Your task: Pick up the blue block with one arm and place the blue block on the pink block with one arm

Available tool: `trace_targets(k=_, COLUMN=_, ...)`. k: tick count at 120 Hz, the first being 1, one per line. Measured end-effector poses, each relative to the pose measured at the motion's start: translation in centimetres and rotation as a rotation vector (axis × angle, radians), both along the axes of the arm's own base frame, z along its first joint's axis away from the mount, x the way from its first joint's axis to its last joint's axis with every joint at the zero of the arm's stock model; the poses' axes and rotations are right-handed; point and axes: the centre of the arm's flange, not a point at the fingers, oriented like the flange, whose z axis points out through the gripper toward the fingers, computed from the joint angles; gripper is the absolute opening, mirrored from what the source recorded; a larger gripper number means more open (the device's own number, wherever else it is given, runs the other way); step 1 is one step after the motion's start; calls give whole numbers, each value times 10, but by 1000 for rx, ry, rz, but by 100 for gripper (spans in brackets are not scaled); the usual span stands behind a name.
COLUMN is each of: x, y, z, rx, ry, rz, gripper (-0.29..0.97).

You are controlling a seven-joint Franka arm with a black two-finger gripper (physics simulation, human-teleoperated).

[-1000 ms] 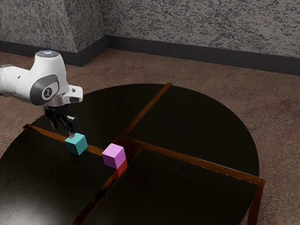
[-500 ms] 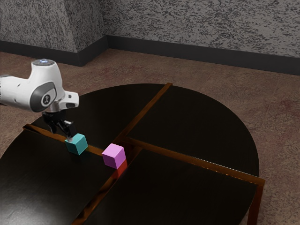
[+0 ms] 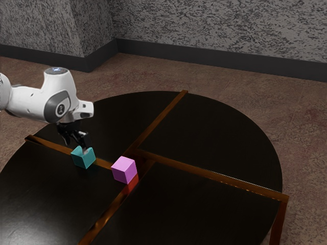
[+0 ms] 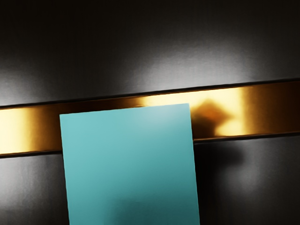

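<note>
Dark, round and glossy, the table (image 3: 219, 132) is split into quarters by amber wooden strips (image 3: 159, 118) and stands on a brown floor (image 3: 291, 112) before speckled grey walls (image 3: 214, 25). At the exterior view's left, the black tool (image 3: 82, 144) on a white arm (image 3: 36, 102) hangs straight down at the top of the blue block (image 3: 83, 158) (more teal than blue). Whether it is open or clamped on the block cannot be told. Seen from just above in the wrist view, the block (image 4: 129, 164) lies on the table across one strip (image 4: 262, 110). Toward the exterior view's right, the pink block (image 3: 124, 169) rests near it but apart, beside the strips' crossing.
</note>
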Motion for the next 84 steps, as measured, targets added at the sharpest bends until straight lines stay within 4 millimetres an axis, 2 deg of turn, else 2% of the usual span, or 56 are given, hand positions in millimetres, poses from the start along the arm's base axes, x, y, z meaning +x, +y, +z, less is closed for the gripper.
trace_targets(k=34, x=11, y=8, z=-22, rx=-18, ry=15, rz=19, gripper=68)
trace_targets(k=84, x=24, y=9, z=-34, rx=-20, ry=20, rz=7, gripper=68)
